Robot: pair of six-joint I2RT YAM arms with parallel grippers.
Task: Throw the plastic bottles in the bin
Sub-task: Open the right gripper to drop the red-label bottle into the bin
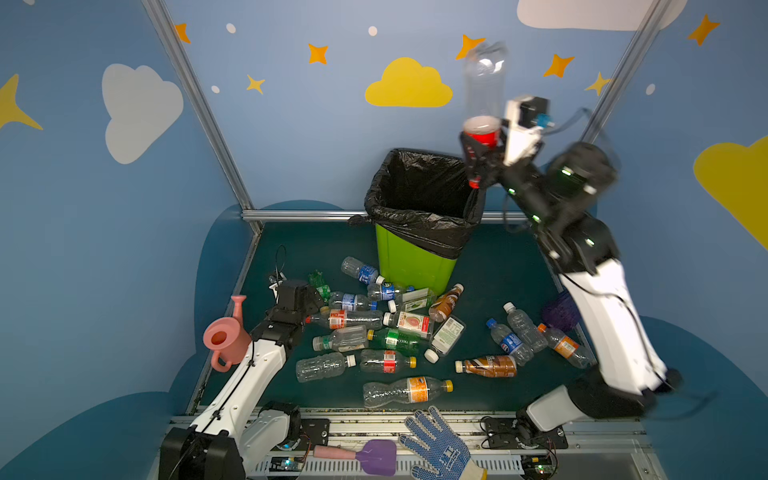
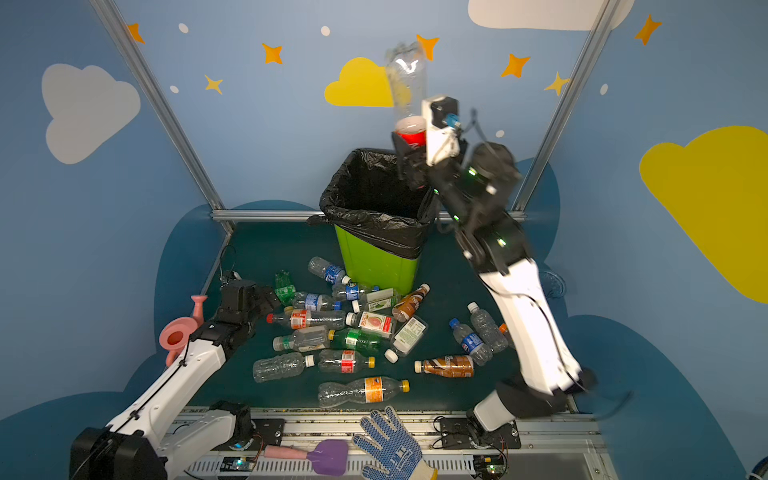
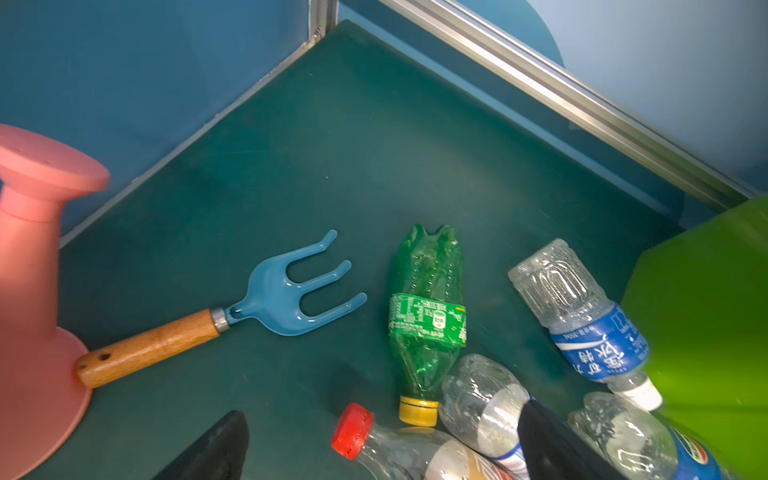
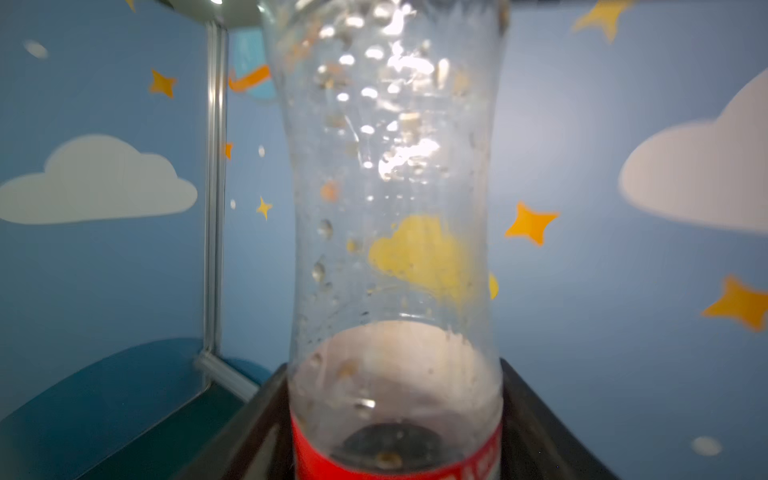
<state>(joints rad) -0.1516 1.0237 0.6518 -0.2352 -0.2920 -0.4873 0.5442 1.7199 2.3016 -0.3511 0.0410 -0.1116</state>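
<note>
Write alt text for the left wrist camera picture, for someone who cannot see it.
A dented green bottle with a yellow cap lies on a dark green table among clear bottles. Beside it lies a blue garden fork with a wooden handle, next to a pink watering can. The left arm's black fingers stand spread apart.

L arm point(image 1: 249, 374) low, stretched fwd along left edge of table point(image 1: 498, 266). left gripper point(image 1: 298, 296) just above the surface, fingers point(image 3: 220, 449) spread wide. R arm point(image 1: 611, 316) rises steeply from near right corner twd far edge, blurred. right gripper point(image 1: 482, 160) high, fingers flanking an upside-down bottle point(image 1: 484, 87); grip unclear.
</note>
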